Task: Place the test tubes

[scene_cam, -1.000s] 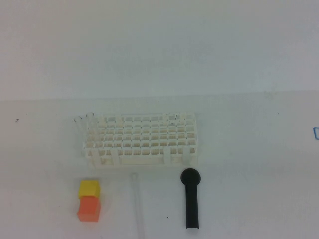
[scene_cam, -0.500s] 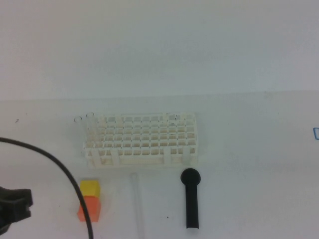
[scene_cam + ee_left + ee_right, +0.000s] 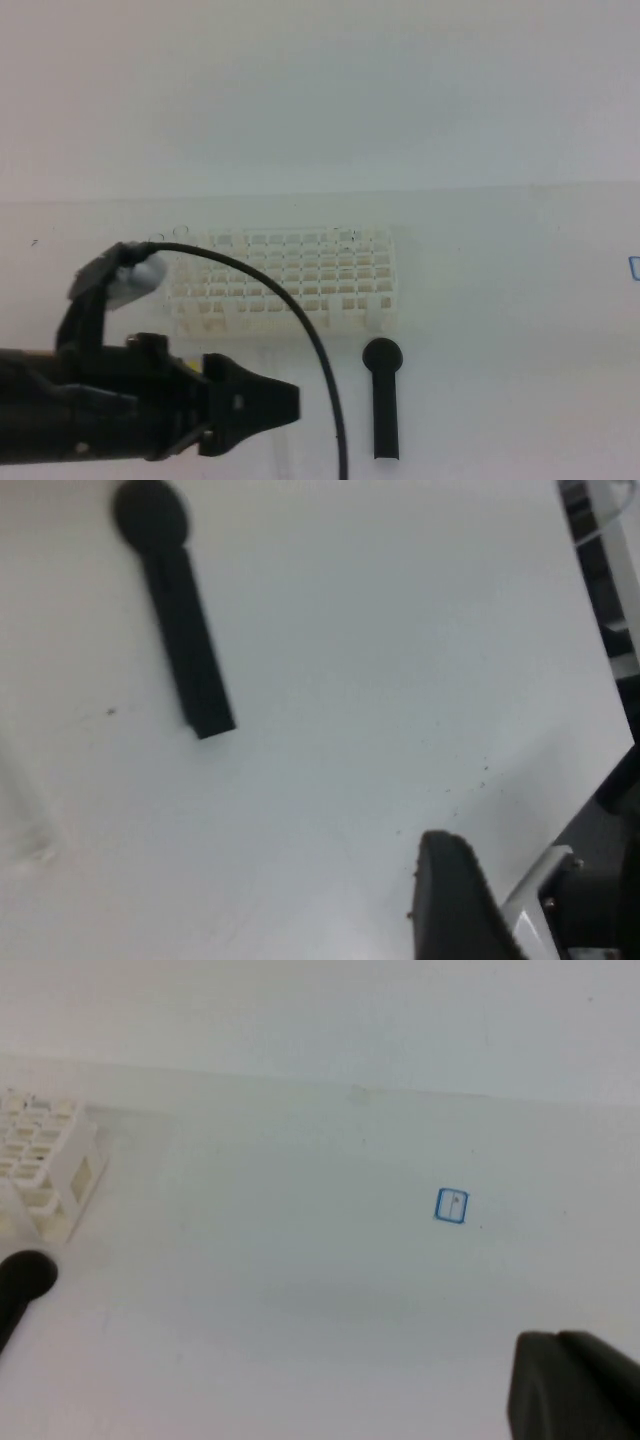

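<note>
A white test tube rack (image 3: pixel 290 280) stands mid-table, with clear tubes (image 3: pixel 170 235) upright at its back left corner. My left gripper (image 3: pixel 292 400) reaches in low from the left in front of the rack. It is open and empty, and it covers the spot where a loose clear tube lay. In the left wrist view that tube (image 3: pixel 25 810) shows only faintly on the table, apart from the gripper (image 3: pixel 445 845). My right gripper (image 3: pixel 556 1340) is shut and empty over bare table to the right of the rack (image 3: pixel 45 1175); the high view does not show it.
A black pestle-like tool (image 3: pixel 382 400) lies in front of the rack's right end, close to the left gripper's tip. The left arm's black cable (image 3: pixel 300 320) arcs over the rack's front. A small blue square mark (image 3: pixel 451 1205) is on the table at the far right.
The left arm has swept in from the left edge to in front of the rack. It now hides the orange and yellow blocks and the loose tube.
</note>
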Robot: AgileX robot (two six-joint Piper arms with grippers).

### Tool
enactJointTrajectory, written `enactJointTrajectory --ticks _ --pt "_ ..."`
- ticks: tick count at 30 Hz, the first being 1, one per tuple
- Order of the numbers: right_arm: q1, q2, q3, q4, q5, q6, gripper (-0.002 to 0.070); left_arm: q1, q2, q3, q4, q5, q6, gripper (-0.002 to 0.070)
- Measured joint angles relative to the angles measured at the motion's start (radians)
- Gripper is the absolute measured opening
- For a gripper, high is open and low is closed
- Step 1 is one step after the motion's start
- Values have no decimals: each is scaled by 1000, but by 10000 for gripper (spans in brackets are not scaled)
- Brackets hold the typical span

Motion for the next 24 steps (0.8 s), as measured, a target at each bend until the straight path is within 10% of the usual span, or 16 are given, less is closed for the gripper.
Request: enactJointTrajectory --ticks 7,17,24 --pt "0 0 0 2 33 -6 -1 -203 148 -2 275 -277 -244 355" --pt "0 0 0 2 59 -6 -1 -296 416 -173 879 -202 -773 355" --pt "0 0 0 2 59 -6 -1 -326 557 -301 999 -124 -890 355"
